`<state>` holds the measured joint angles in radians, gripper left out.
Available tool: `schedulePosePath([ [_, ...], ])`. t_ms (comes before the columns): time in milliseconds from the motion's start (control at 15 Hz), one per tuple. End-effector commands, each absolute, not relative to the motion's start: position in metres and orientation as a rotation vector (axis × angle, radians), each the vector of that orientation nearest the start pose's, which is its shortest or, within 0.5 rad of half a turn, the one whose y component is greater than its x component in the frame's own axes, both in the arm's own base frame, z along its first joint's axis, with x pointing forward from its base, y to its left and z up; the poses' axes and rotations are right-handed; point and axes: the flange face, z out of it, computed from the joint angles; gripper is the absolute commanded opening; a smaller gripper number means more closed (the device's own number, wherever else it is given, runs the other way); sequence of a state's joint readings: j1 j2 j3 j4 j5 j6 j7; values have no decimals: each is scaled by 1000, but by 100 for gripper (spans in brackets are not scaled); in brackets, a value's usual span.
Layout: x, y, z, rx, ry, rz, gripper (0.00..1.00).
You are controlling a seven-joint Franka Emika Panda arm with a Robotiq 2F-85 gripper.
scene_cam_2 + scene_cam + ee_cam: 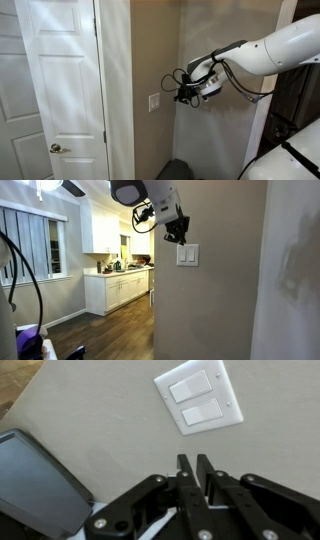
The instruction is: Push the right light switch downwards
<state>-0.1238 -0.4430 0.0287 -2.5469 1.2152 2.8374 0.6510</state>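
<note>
A small white wall plate (187, 256) with two tall rocker paddles sits on a beige wall. The right light switch (191, 256) is its right-hand paddle. The plate shows edge-on in an exterior view (154, 102) and turned sideways in the wrist view (198, 400), where I cannot tell which paddle is the right one. My gripper (178, 232) hangs just above and left of the plate. It stands a short way off the wall (181, 95) and touches nothing. Its fingers (195, 460) are nearly shut and empty.
A white panelled door (60, 90) with a knob stands beside the switch wall. Past the wall's left edge is a kitchen with white cabinets (118, 288) and a wood floor. A dark rounded object (30, 485) sits at the wrist view's lower left.
</note>
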Motion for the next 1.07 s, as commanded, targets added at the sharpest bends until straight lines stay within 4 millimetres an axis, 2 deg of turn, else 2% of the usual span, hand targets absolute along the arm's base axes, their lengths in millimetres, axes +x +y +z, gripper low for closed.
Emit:
schedulePosePath([
  [0, 444, -80, 482, -1169, 1839, -524, 0],
  [200, 459, -76, 487, -998, 1900, -554, 0],
  [333, 471, -74, 493, -928, 1917, -573, 0],
  [467, 483, -71, 490, -887, 1939, -559, 0],
  [733, 493, -65, 454, -915, 1994, -485, 0],
  [1000, 500, -53, 433, -948, 2017, -449, 0],
])
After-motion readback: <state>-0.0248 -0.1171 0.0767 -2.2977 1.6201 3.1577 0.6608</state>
